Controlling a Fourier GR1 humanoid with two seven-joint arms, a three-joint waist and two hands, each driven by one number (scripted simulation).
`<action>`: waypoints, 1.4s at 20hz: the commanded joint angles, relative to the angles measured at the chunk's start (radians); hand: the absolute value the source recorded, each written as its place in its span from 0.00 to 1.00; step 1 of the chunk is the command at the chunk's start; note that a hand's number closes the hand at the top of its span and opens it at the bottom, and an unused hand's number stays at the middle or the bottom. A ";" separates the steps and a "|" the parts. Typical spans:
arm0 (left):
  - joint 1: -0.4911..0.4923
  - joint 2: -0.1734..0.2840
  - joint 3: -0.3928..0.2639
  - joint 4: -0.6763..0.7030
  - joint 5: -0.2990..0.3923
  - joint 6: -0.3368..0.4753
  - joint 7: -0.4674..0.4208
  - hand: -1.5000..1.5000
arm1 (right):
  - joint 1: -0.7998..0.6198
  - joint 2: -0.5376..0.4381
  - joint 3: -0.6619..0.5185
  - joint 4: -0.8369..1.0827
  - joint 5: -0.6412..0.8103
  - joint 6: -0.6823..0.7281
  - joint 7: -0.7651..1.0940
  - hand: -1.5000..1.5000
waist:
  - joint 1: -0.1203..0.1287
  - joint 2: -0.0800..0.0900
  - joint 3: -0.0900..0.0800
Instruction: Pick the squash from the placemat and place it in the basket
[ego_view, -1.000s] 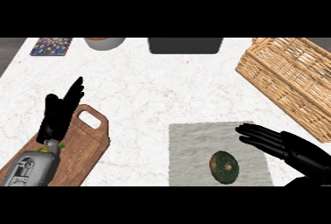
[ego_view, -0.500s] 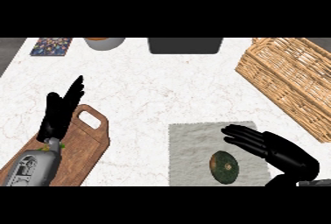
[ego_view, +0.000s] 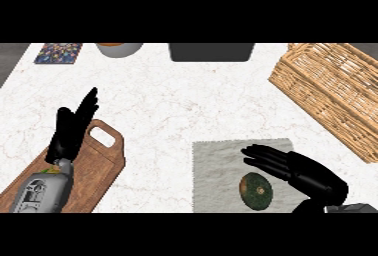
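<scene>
A dark green squash (ego_view: 256, 190) with an orange-brown centre lies on the grey placemat (ego_view: 221, 165) near the counter's front edge. My right hand (ego_view: 295, 169) hovers open just right of and above the squash, fingers straight and pointing left; they overlap its upper right edge. The wicker basket (ego_view: 332, 95) stands at the far right, holding nothing that shows. My left hand (ego_view: 72, 131) rests open at the left, fingers up, over a wooden cutting board.
A wooden cutting board (ego_view: 96, 167) with a handle hole lies at the front left. At the counter's back edge stand a bowl (ego_view: 118, 48), a dark box (ego_view: 212, 51) and a patterned coaster (ego_view: 59, 52).
My right hand has moved left across the placemat, from the mat's right edge to right beside the squash. The left hand and the squash have not moved.
</scene>
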 joint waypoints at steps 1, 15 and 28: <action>-0.033 0.008 0.046 0.019 0.007 -0.030 0.012 0.50 | -0.004 0.026 0.010 0.070 0.061 -0.017 -0.036 0.00 | 0.000 0.000 0.000; -0.018 -0.027 0.075 -0.003 -0.012 -0.078 0.030 0.50 | 0.037 0.110 0.055 0.091 0.163 -0.070 -0.050 0.00 | -0.001 0.000 0.000; -0.014 -0.057 0.055 0.014 -0.065 -0.031 0.003 0.50 | 0.009 0.075 0.105 0.068 0.510 -0.235 0.155 1.00 | -0.008 -0.004 -0.002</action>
